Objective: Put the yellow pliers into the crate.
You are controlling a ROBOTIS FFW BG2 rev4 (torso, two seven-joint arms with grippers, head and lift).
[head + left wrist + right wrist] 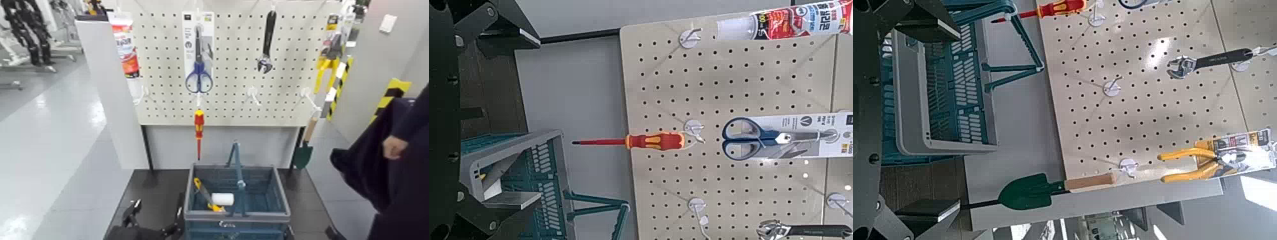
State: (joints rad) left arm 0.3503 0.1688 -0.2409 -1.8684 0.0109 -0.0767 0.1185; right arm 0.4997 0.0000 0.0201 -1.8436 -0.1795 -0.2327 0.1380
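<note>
Handling, as judged: the yellow pliers (329,63) are probably fairly heavy for their size, with rigid metal jaws and firm, somewhat slippery grips; their retail card (1256,143) would bend more readily. The sound place of hold is across both curved handles, near the pivot, so that the tool does not swing. Arrangement, left to right: the left pincer (539,118) stands wide and empty, low beyond the lower left corner of the pegboard (223,116); next comes the crate (236,216), below its bottom edge; then the right pincer (958,120), likewise wide and empty, beside the crate. The pliers hang at the pegboard's upper right corner, above the right pincer and well apart from it.
</note>
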